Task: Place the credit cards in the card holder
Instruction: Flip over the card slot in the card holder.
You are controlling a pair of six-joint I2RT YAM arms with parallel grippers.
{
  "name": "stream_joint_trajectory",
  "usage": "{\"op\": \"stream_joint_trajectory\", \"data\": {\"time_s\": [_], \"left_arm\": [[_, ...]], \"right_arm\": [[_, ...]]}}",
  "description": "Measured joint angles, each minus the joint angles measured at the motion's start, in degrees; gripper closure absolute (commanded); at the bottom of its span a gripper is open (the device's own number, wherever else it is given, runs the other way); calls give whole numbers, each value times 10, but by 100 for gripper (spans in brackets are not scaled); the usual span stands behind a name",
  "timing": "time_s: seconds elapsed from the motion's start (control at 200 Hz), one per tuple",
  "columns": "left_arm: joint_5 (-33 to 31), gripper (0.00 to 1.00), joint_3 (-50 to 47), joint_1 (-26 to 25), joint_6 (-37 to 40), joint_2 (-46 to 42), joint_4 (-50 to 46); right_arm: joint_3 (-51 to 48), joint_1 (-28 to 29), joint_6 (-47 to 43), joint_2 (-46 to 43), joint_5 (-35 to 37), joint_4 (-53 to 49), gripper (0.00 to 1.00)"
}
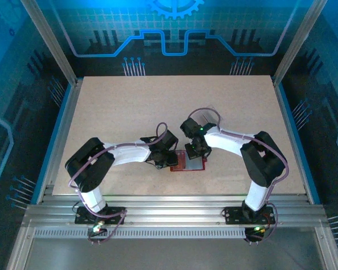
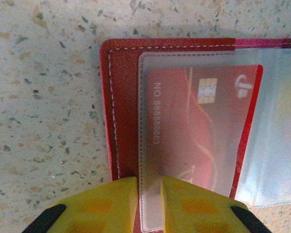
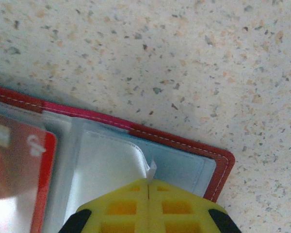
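Red wallet (image 2: 121, 121) is lying open on the table (image 1: 129, 107) between both grippers. Left gripper (image 2: 149, 204) is part open around the clear pocket's (image 2: 153, 145) edge, a red card (image 2: 199, 126) sitting just beyond its fingertips. Right gripper (image 3: 149, 201) is squeezing closed on the clear pocket's edge over the other half.

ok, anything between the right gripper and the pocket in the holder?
Nothing visible. The right gripper is shut on the clear plastic of the open card holder, right-hand clear pockets. A red card sits in the left pocket, just beyond the left gripper's fingertips.
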Motion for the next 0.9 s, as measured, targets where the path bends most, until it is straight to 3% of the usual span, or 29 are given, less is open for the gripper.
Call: {"op": "stream_joint_trajectory", "data": {"time_s": [0.325,0.395,0.52,0.9], "left_arm": [[0,77,-4,-9,-10,0,21],[0,77,-4,-10,-10,0,24],[0,77,-6,-13,-16,0,27],[-5,67,-50,-17,-40,-52,24]], "right_arm": [[43,10,0,-4,-50,-13,100],[44,10,4,-4,-73,-10,91],[44,10,19,-4,-122,5,86],[43,4,61,0,-223,69,80]]}}
